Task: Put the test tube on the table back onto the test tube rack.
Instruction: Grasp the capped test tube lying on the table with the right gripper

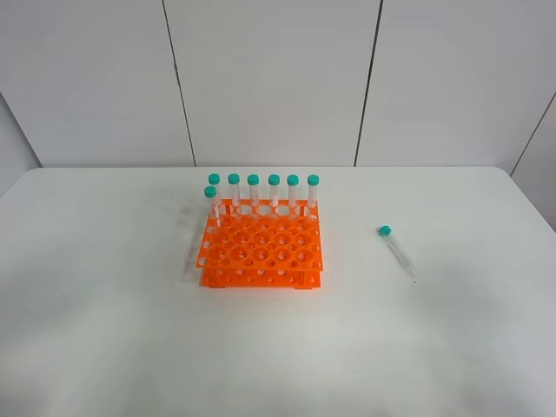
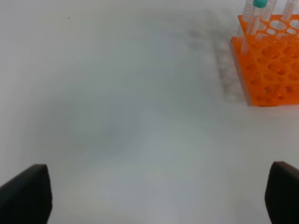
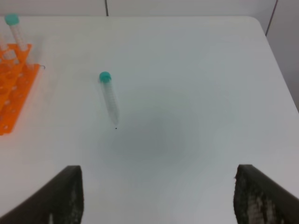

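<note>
- We see the test tube point(image 1: 397, 252) lying flat on the white desk point(image 1: 130, 347). It is to the right of the orange rack point(image 1: 261, 252) in the high view and well apart from it.
- It is a slim, clear tube with a teal-green cap. The cap end points toward the desk's far edge and the tapered tip toward the near edge, on a slight slant.
- The rack has two tiers pierced by round holes. Seven other tubes point(image 1: 274, 189) with the same caps stand upright in it, six along the back row and one at the left just in front of them.
- The left claw point(image 2: 154, 196) is released, its dark fingers spread wide above bare desk.
- The right claw point(image 3: 161, 196) is also released and grasps nothing; the test tube lies ahead of it, untouched.
</note>
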`<act>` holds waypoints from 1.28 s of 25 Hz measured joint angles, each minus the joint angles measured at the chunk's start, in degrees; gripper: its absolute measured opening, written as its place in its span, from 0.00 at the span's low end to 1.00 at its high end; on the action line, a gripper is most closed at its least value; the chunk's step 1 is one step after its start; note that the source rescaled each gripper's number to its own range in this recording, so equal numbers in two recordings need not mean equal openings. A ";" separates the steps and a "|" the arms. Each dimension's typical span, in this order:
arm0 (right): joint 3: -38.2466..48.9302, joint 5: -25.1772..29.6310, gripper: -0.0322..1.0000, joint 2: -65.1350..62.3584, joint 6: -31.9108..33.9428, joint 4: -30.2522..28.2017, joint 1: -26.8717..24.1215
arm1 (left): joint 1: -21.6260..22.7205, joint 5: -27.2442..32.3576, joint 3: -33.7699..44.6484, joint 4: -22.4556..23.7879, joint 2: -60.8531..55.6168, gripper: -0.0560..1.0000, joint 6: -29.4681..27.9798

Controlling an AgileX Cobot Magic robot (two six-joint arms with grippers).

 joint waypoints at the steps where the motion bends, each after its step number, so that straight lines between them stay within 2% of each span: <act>1: 0.00 0.00 1.00 0.00 0.00 0.00 0.00 | 0.00 0.00 0.00 0.00 0.00 1.00 0.00; 10: 0.00 0.00 1.00 0.00 0.04 0.00 0.00 | 0.00 0.00 0.00 0.00 0.00 1.00 0.00; 15: -2.80 -0.90 1.00 2.88 -1.30 2.78 0.00 | 0.00 0.00 0.00 0.00 0.00 1.00 0.00; 22: -12.64 -1.13 1.00 27.46 -4.34 5.99 0.00 | 0.00 0.00 0.00 0.00 0.00 1.00 0.00; 27: -22.74 -1.18 0.92 47.23 -7.93 8.81 0.00 | 0.00 0.00 0.00 0.00 0.00 1.00 0.00; 32: -33.61 -1.43 0.91 66.71 -9.63 10.47 0.00 | 0.00 0.00 0.00 0.00 0.00 1.00 0.00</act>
